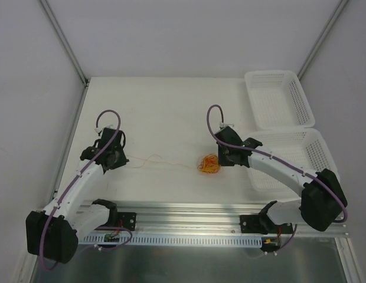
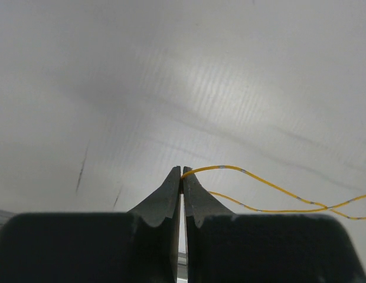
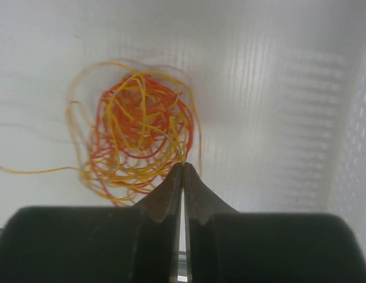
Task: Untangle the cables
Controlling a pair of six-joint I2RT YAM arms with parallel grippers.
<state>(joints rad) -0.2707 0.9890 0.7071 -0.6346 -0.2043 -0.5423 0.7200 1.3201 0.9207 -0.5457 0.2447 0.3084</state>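
Cables [image 3: 136, 138]: one tangle; left hand [image 2: 182, 172], right hand [image 3: 183, 167], both clamped on.

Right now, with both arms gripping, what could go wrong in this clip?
1. The left jaws pinch the yellow cable only at their very tips; a pull may slip it free.
2. The right jaws look shut on strands at the edge of the orange-and-yellow tangle; pulling apart could tighten the knots or drag the whole clump instead of freeing one cable.
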